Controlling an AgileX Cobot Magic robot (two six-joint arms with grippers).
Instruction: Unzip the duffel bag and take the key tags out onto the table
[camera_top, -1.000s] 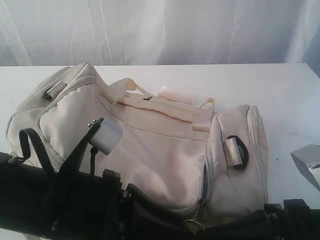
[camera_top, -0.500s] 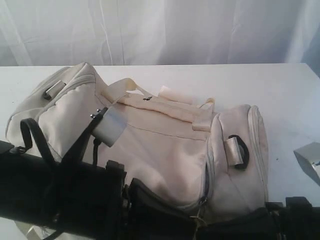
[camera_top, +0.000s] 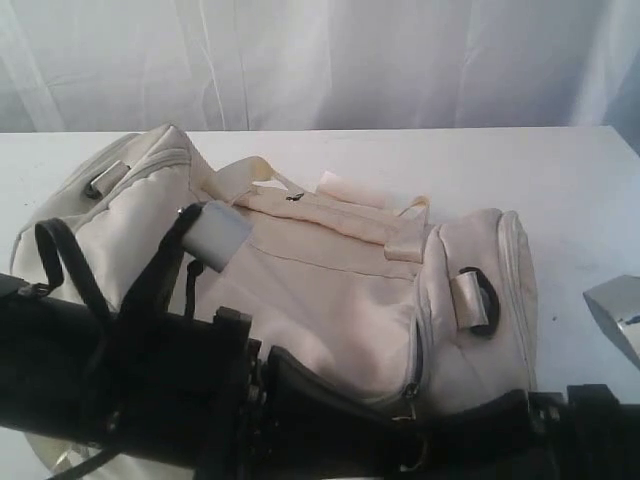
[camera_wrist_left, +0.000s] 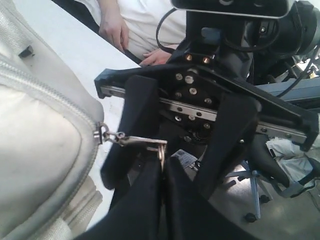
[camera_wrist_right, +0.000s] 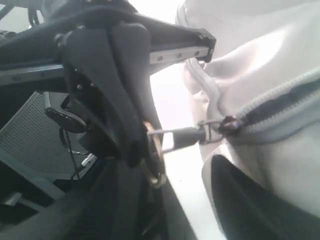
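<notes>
Gripping the zipper pull of the duffel bag with the left gripper, closed narrow on its metal tab. Holding the right gripper spread wide around the same pull, grasping nothing. Resting the bag on the table, close to both arms.

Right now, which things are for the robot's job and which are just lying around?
For the job:
- duffel bag
- zip pull, pinched by the left gripper, inside the open right gripper
- table
- key tags: not in view

Just around:
- white curtain
- office chair
- a person's hand
</notes>
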